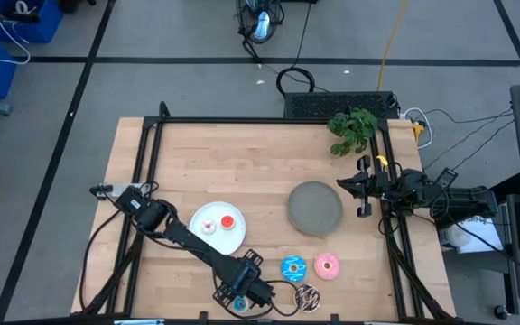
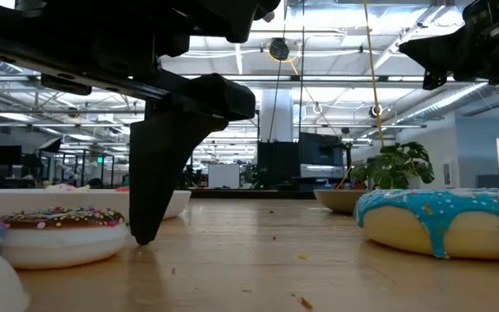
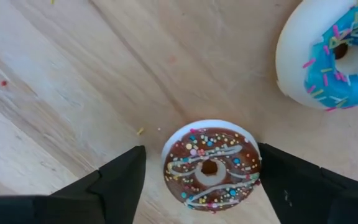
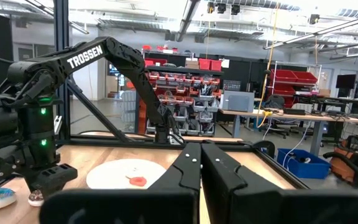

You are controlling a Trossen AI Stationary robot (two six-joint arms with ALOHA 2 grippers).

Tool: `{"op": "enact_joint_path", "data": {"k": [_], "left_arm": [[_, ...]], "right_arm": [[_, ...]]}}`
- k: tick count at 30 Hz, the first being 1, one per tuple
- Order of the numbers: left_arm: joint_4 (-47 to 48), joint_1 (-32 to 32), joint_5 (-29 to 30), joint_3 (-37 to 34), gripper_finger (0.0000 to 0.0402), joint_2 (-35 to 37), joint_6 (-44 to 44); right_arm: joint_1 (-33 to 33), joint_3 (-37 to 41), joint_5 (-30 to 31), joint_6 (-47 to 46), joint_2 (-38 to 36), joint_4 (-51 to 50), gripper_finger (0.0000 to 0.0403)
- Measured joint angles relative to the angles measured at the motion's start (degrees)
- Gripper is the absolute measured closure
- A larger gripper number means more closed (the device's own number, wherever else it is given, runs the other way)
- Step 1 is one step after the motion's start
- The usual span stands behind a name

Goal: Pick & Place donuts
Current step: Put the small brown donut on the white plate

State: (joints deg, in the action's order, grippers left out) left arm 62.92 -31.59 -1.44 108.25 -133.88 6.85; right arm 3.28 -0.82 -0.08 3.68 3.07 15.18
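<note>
The chocolate donut with white drizzle [image 3: 211,168] lies flat on the wood near the table's near edge [image 1: 309,296]. My left gripper [image 3: 201,152] is open and points down over it, one finger on each side with wood showing between. One dark finger [image 2: 156,165] reaches down to about table height beside the donut [image 2: 59,227]. The blue sprinkled donut [image 1: 293,267] lies beside it, closer to the near edge, and the pink donut [image 1: 327,266] lies well off to the right. A tiny red ring [image 1: 227,221] and a tiny white ring [image 1: 208,227] sit on the white plate [image 1: 204,242]. My right gripper [image 4: 201,158] is shut and waits by the table's right edge [image 1: 364,191].
The gray plate [image 1: 315,208] stands right of centre, close to my right gripper. A green plant [image 1: 352,129] sits at the far right corner. The blue sprinkled donut [image 3: 331,53] lies close to the chocolate one. A black frame [image 1: 242,120] borders the table.
</note>
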Motion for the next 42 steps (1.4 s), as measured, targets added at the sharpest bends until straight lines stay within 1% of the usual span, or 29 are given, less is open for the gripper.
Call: {"op": "enact_joint_path", "data": {"k": [9, 13, 16, 19, 21, 26, 30, 33, 36, 42], "left_arm": [[0.0, 0.0, 0.0, 0.0, 0.0202, 0.0, 0.1], [0.2, 0.0, 0.2, 0.0, 0.0227, 0.1, -1.3], [1.4, 0.2, 1.0, -0.1, 0.0232, 0.8, -3.2], [5.8, 0.5, 1.9, 1.5, 0.0224, 2.9, -5.2], [7.7, 0.6, 3.2, 2.4, 0.0216, 5.3, -6.7], [8.5, 1.2, 4.3, 2.7, 0.0193, 11.4, -11.0], [10.0, 2.1, 4.8, 2.7, 0.0189, 17.0, -15.5], [11.2, 3.1, 5.1, 2.7, 0.0197, 20.4, -20.1], [14.6, 3.7, 6.2, 2.8, 0.0214, 23.6, -23.5], [26.4, 4.3, 8.4, 2.7, 0.0253, 27.9, -29.4]], "right_arm": [[0.0, 0.0, 0.0, 0.0, 0.0, 0.0, 0.0403], [0.0, 0.0, 0.0, 0.0, 0.0, 0.0, 0.0403], [0.0, 0.0, 0.0, 0.0, 0.0, 0.0, 0.0403], [0.0, 0.0, 0.0, 0.0, 0.0, 0.0, 0.0403], [0.0, 0.0, 0.0, 0.0, 0.0, 0.0, 0.0403], [0.0, 0.0, 0.0, 0.0, 0.1, 0.2, 0.0403], [0.0, 0.0, 0.0, 0.0, 0.1, 0.2, 0.0403], [0.0, 0.0, 0.0, 0.0, 0.1, 0.3, 0.0403], [0.0, 0.0, 0.0, 0.0, 0.1, 0.3, 0.0403], [0.0, 0.0, 0.0, 0.0, 0.2, 0.3, 0.0403]]}}
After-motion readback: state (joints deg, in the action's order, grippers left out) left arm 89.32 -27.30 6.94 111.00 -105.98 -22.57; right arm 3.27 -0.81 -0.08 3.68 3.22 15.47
